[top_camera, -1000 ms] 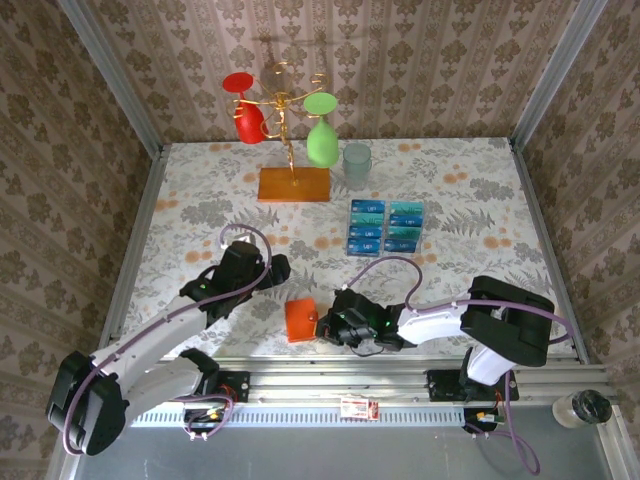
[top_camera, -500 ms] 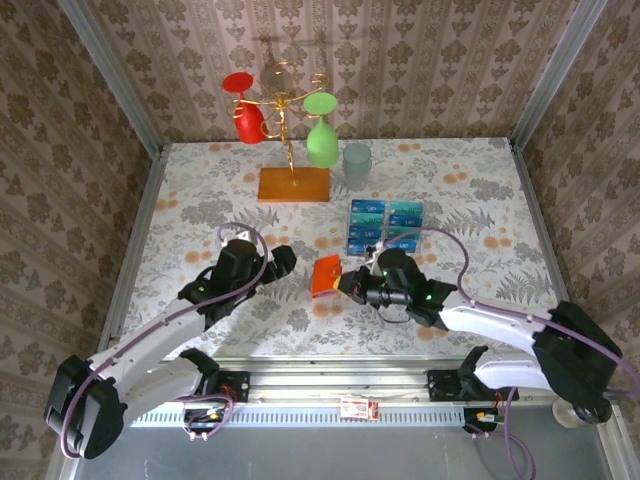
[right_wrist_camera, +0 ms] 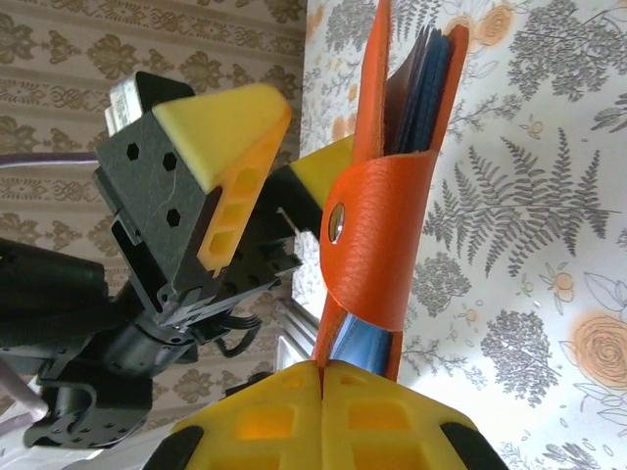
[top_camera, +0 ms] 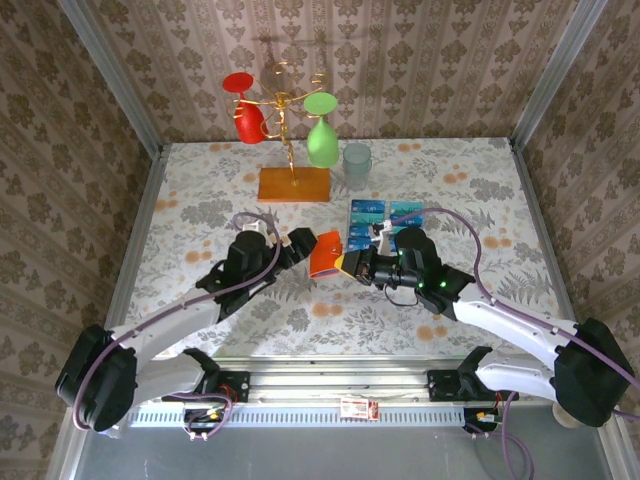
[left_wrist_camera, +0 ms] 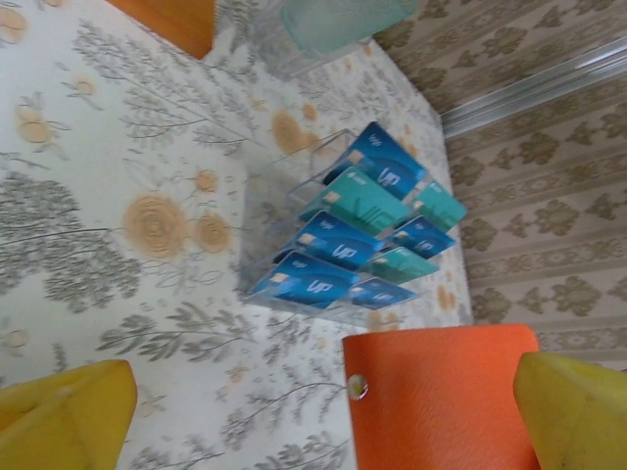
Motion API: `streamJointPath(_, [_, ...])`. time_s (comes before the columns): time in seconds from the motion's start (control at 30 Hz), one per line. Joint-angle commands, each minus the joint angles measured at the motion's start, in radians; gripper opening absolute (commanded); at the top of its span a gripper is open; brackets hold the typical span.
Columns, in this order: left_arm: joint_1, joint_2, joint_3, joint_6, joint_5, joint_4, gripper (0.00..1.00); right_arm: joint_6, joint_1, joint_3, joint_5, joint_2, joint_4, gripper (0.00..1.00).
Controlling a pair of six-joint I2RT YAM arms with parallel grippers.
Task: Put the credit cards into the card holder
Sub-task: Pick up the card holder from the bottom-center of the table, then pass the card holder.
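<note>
The card holder (top_camera: 324,252), an orange-red wallet with a snap strap, hangs upright above the table's middle. My right gripper (top_camera: 346,266) is shut on its lower edge; in the right wrist view the yellow fingers (right_wrist_camera: 392,421) pinch the card holder (right_wrist_camera: 370,225), with blue-grey pockets showing inside. My left gripper (top_camera: 300,245) is open just left of it. In the left wrist view the card holder (left_wrist_camera: 441,401) stands between its spread fingertips (left_wrist_camera: 64,416), nearer the right one. The credit cards (top_camera: 386,226), blue and teal, sit in a clear tiered rack; the left wrist view shows these credit cards (left_wrist_camera: 355,227) beyond the holder.
At the back stands a gold wire stand on an orange-brown wooden base (top_camera: 294,184), carrying a red glass (top_camera: 246,108) and a green glass (top_camera: 321,138). A pale teal cup (top_camera: 356,163) stands beside it. Metal rails edge the flowered table (top_camera: 200,210).
My right gripper has carried the card holder from near the front edge up and back toward the card rack. My left gripper has moved right and back to meet it, staying open.
</note>
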Motion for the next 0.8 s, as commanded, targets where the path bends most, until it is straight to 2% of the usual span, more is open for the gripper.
streamJointPath(0.0, [-0.016,0.032,0.028,-0.078,0.028,0.169,1.0,0.014,-0.004,0.036,-0.039,0.01,0.051,0.0])
streamJointPath(0.27, [-0.045,0.114,0.018,-0.155,0.067,0.355,0.97,0.053,-0.004,0.024,-0.047,0.035,0.114,0.0])
streamJointPath(0.37, [-0.051,0.132,0.002,-0.172,0.067,0.414,0.91,0.049,-0.004,0.024,-0.046,0.036,0.111,0.0])
streamJointPath(0.57, [-0.052,0.123,-0.032,-0.19,0.055,0.482,0.72,0.044,-0.008,0.002,-0.031,0.029,0.1,0.0])
streamJointPath(0.77, [-0.052,0.075,-0.045,-0.169,0.032,0.441,0.64,0.049,-0.015,-0.03,-0.017,0.017,0.097,0.0])
